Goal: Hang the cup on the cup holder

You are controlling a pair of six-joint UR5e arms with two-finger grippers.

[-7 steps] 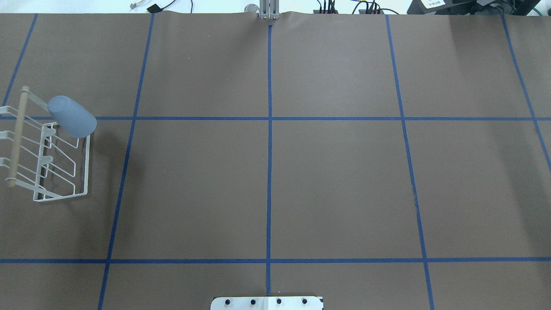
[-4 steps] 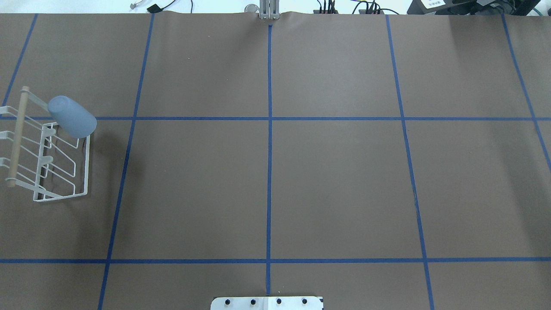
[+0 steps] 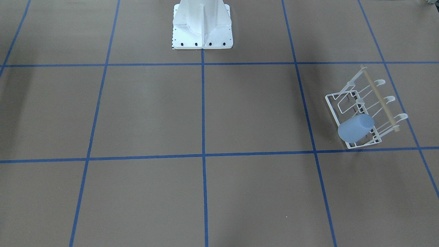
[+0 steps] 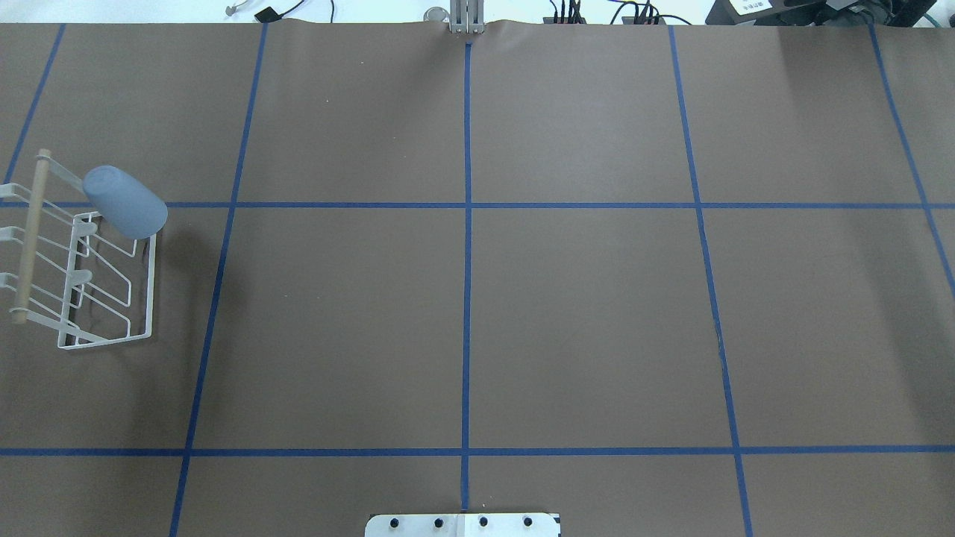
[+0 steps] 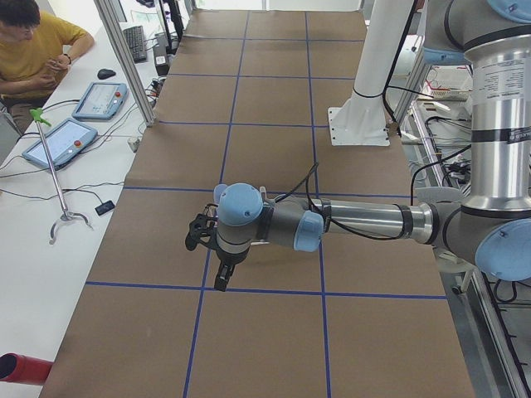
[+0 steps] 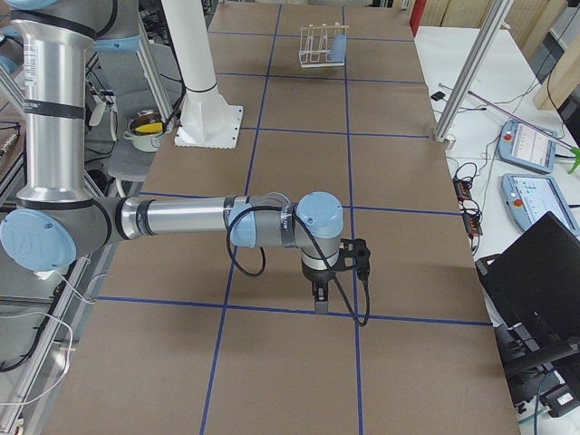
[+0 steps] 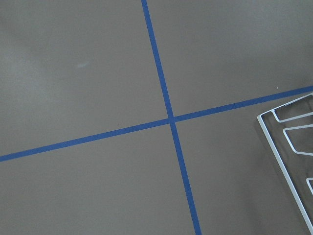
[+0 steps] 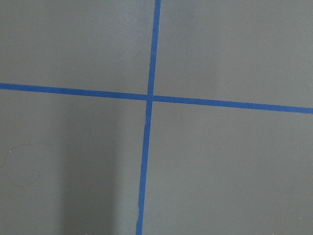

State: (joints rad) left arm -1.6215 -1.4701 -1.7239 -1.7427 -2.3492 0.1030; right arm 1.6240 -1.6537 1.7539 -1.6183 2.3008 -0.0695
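Observation:
The pale blue cup (image 4: 125, 203) sits tilted, mouth down, over a prong at the far end of the white wire cup holder (image 4: 152, 283) near the table's left edge. Both also show in the front view, the cup (image 3: 355, 128) and the cup holder (image 3: 380, 99), and far off in the right view (image 6: 317, 45). A corner of the cup holder (image 7: 272, 147) shows in the left wrist view. My left gripper (image 5: 222, 278) and right gripper (image 6: 319, 304) hang above the table, away from the cup; I cannot tell whether they are open or shut.
Blue tape lines (image 4: 466, 298) grid the brown table. The robot's white base (image 3: 202, 24) stands at the near middle edge. An operator (image 5: 33, 41) sits beside tablets (image 5: 62, 141) off the far edge. A laptop (image 6: 535, 272) stands off the table.

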